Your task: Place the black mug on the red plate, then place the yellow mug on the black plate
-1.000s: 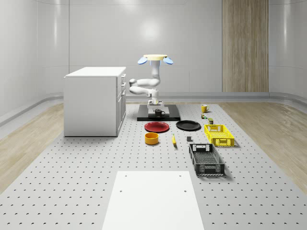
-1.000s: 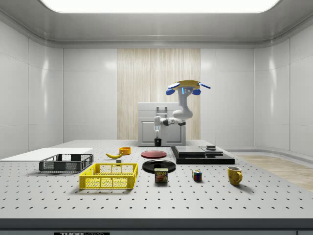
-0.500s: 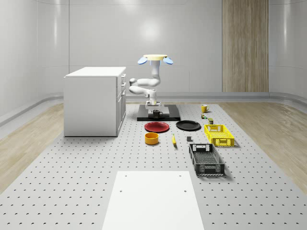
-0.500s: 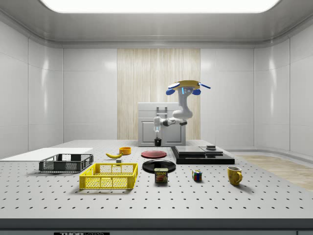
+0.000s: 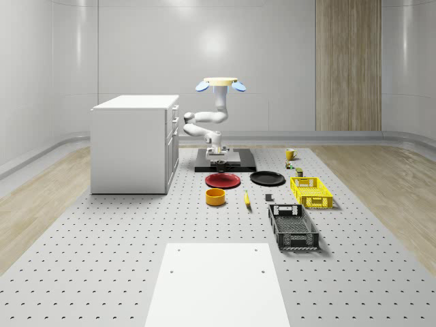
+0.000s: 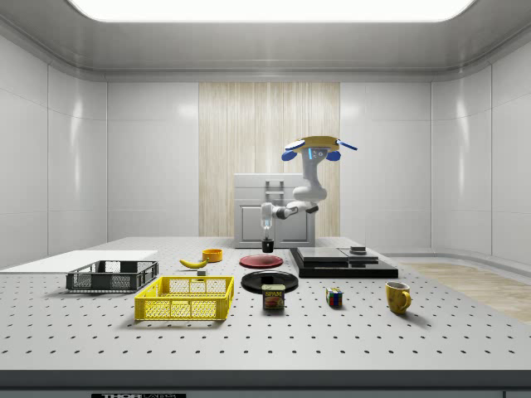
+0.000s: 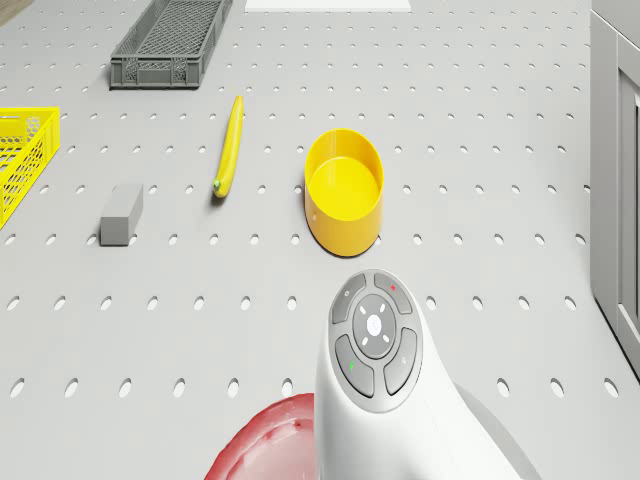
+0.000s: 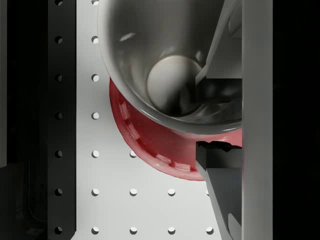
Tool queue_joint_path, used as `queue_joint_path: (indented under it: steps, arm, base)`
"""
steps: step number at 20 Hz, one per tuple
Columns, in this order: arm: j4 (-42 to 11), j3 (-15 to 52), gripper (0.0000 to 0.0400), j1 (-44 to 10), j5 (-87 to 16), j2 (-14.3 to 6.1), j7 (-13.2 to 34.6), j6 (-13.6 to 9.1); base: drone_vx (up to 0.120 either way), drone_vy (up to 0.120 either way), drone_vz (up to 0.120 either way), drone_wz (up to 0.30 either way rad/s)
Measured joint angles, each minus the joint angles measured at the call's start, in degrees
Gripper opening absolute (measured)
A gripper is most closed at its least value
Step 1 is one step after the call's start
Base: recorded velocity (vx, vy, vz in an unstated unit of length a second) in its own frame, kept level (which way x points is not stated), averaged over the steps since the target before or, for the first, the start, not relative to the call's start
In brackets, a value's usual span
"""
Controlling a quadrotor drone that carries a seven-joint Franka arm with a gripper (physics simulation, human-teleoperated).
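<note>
I hover above the black slab [image 5: 235, 163] beside the cabinet [image 5: 133, 143], my rotors [image 5: 220, 84] well off the table [image 5: 102, 231], and my arm bends down and forward from under me. My gripper [image 6: 267, 239] hangs low over the table just above the near edge of the red plate [image 5: 223, 180], and it is closed on the rim of the black mug [image 6: 267, 245]: in the wrist view one finger [image 8: 220, 45] sits inside the mug [image 8: 170, 65] and the other finger [image 8: 220, 175] presses its outer wall. The mug hangs upright, mouth up, clear of the plate; under it the wrist view shows part of the red plate [image 8: 150, 145] and bare table beyond.

In the side view the mug is over the red plate [image 6: 261, 260], a gap still visible between them. The black plate [image 5: 267, 178] lies just beside the red one, toward the whole-scene view's right. The yellow mug [image 5: 290, 154] stands well apart, farther back on that side.

From my body camera I see my wrist [image 7: 375, 370] over the plate's edge [image 7: 260, 445], and ahead a yellow bowl [image 7: 345, 190], a banana [image 7: 230, 145], a grey block [image 7: 122, 213], a grey crate [image 7: 165, 42] and a yellow crate [image 7: 20, 155]
</note>
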Motion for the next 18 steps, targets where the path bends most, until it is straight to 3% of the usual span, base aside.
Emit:
queue_joint_path:
  steps: [5,14,15,16,18]
  arm:
    - [1.72,-2.84,0.0110,-0.81,-2.69,0.66,-0.04,1.32]
    - [3.25,-5.82,0.0110,-3.05,-6.05,2.67,1.77,1.46]
    - [3.48,-6.14,0.0133,-3.18,-6.40,2.86,1.81,1.54]
    - [3.66,-6.42,0.0192,-3.28,-6.69,3.03,1.84,1.60]
    - [3.68,-6.50,0.0274,-3.29,-6.86,3.24,1.88,1.45]
  base:
    - [0.000,0.000,0.000,0.000]
    - [0.000,0.000,0.000,0.000]
    - [0.000,0.000,0.000,0.000]
    - [0.000,0.000,0.000,0.000]
    - [0.000,0.000,0.000,0.000]
